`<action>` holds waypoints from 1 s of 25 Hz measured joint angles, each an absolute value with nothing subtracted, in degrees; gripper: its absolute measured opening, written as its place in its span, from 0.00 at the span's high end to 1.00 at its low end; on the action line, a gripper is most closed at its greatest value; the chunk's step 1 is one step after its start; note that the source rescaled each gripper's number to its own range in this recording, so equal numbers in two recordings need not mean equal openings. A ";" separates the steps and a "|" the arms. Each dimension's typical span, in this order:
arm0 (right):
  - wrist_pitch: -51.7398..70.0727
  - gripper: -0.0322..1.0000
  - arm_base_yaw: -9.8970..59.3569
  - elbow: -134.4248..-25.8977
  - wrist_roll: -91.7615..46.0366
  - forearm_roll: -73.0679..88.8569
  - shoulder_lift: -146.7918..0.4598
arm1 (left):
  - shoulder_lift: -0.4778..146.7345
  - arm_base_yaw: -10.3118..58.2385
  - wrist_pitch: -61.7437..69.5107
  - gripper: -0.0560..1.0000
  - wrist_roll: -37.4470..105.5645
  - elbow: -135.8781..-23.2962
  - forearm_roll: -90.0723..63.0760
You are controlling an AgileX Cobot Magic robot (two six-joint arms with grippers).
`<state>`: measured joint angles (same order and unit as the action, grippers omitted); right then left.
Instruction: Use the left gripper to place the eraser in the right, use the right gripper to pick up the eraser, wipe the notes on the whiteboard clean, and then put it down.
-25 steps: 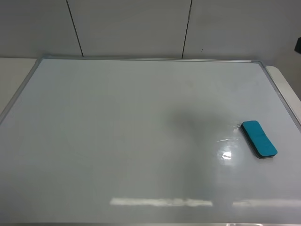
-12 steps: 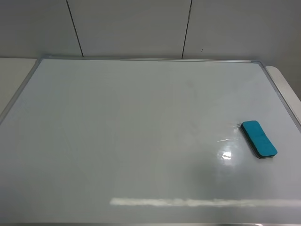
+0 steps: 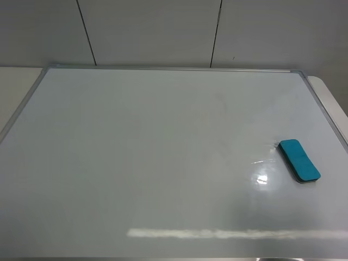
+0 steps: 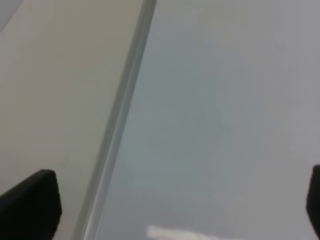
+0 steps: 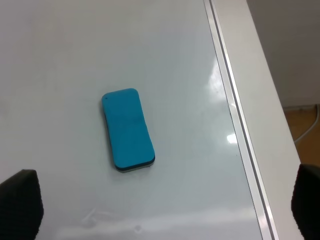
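Observation:
The teal eraser [image 3: 299, 160] lies flat on the whiteboard [image 3: 141, 163] near its right edge; nothing holds it. It also shows in the right wrist view [image 5: 127, 130], on the board ahead of my right gripper [image 5: 162, 210], whose two black fingertips [image 5: 20, 202] stand wide apart and empty. My left gripper [image 4: 172, 210] is open and empty over the board's left frame [image 4: 120, 120]. Neither arm shows in the exterior high view. No black notes show on the board.
The silver-grey frame [image 5: 235, 115] runs close to the eraser's right side, with a white table strip [image 3: 331, 98] beyond it. A grey panelled wall [image 3: 163, 32] stands behind the board. Light glare [image 3: 261, 178] lies left of the eraser.
A soft dark shadow on the board's middle and a black part at the upper right edge have gone from the exterior high view. The eraser has not moved.

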<state>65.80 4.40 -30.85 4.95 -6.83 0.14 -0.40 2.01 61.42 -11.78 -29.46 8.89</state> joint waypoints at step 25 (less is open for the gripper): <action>62.05 0.00 4.42 -29.29 2.96 -3.14 0.14 | -0.40 2.01 61.42 0.00 -11.78 -29.46 8.89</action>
